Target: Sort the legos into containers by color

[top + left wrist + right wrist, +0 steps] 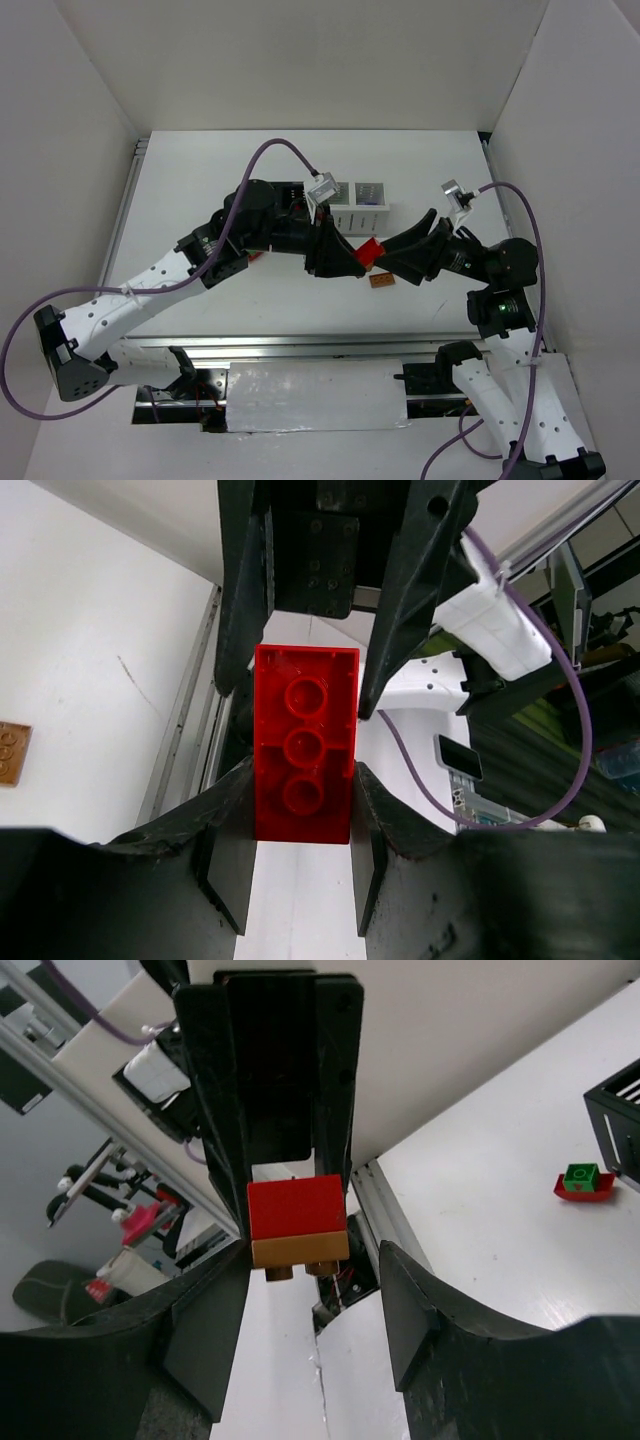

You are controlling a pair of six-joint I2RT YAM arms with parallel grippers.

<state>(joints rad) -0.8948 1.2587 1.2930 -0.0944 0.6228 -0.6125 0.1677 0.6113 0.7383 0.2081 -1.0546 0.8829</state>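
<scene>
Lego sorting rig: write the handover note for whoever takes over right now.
Left gripper: shut on the red brick, held above the table.
Right gripper: open, straddling that brick; an orange piece seems stuck under it.
Loose on the table: orange brick; green brick atop another red one, beside the black bin.
Done: nothing visibly binned; the white bins are too small to read.
Left: separate the stacks, bin every colour.

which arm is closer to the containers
Left. The left arm lies right beside the containers, overlapping their left end from above; the right arm sits off to their near right.
</scene>
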